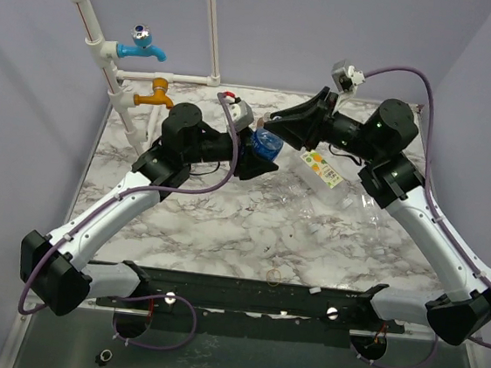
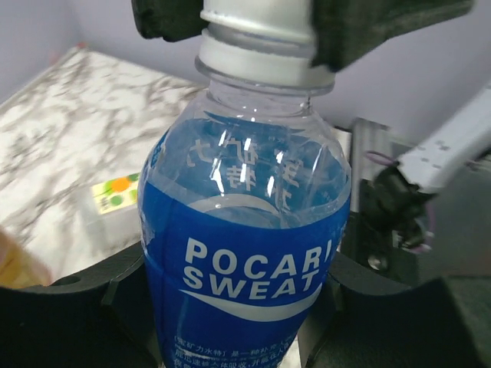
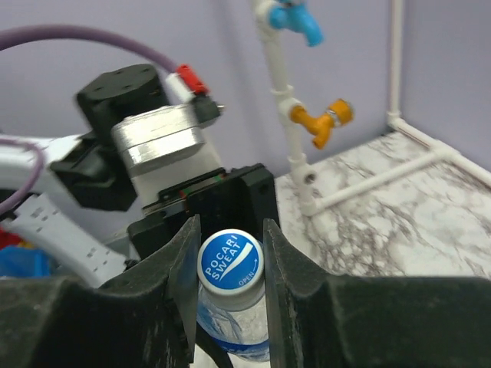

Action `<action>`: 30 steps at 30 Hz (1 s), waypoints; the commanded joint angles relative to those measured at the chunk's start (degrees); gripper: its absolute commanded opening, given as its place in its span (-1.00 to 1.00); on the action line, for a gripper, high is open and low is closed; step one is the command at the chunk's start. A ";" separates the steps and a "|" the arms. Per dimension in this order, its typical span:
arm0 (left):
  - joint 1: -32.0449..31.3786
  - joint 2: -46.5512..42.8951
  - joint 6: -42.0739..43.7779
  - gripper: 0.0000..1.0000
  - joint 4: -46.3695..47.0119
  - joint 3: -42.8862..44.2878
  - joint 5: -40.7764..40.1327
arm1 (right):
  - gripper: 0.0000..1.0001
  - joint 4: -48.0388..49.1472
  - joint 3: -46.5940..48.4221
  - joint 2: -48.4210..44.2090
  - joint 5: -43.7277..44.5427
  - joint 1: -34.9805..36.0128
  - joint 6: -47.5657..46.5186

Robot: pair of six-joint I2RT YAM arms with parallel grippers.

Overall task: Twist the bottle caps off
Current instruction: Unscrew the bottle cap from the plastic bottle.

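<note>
While the left end effector (image 2: 242,318) clamps the blue-labelled clear plastic bottle (image 2: 247,253) low on its body, the right end effector (image 3: 230,264) meets it from the opposite side at the neck. The left fingers (image 2: 69,314) sit against both sides of the label, opened only as wide as the bottle itself. At the other end, the round blue-and-white screw cap (image 3: 230,261) lies between the two dark right fingers (image 3: 181,268). They are drawn in to a narrow gap the width of the cap and press on its ribbed white side. The cap's printed top faces the right wrist camera, and the cap is seated on the neck above the white collar ring.

From above, the bottle hangs between the two arms toward the back middle of the white marbled surface (image 1: 223,226) and appears lifted clear of it. Just to the right of the grip lies a clear plastic bottle with a pale label marked orange and green (image 1: 322,167), on its side. More clear bottles (image 1: 331,206) lie near it on the marble, though their outlines are hard to separate. Behind the left arm, a white pipe stand carries a blue tap (image 1: 143,43) above an orange tap (image 1: 158,94).
</note>
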 commanded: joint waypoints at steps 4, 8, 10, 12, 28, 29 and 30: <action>-0.12 -0.78 -12.84 -0.84 4.55 1.85 22.97 | -0.99 11.07 -0.62 -3.20 -32.11 0.71 0.79; -0.17 -0.72 -14.39 -0.84 5.14 2.48 25.83 | -0.99 11.30 -0.80 -2.65 -35.42 0.76 1.66; -0.17 -0.77 -14.43 -0.84 5.18 2.48 25.76 | -0.98 8.45 -0.29 -2.97 -33.14 0.76 -0.47; -0.16 -0.88 -13.39 -0.85 4.94 2.23 24.42 | -0.30 4.32 0.63 -3.67 -24.77 0.76 -3.53; -0.17 -0.17 3.23 -0.87 -0.62 0.06 -11.29 | 0.64 -9.39 7.49 1.70 16.10 0.85 2.67; -0.16 -0.09 3.43 -0.87 -0.70 0.03 -12.44 | 0.62 -9.58 7.76 2.18 15.85 0.90 2.92; -0.17 -0.08 3.39 -0.87 -0.63 -0.06 -13.31 | 0.60 -9.80 8.05 2.62 15.79 0.94 3.17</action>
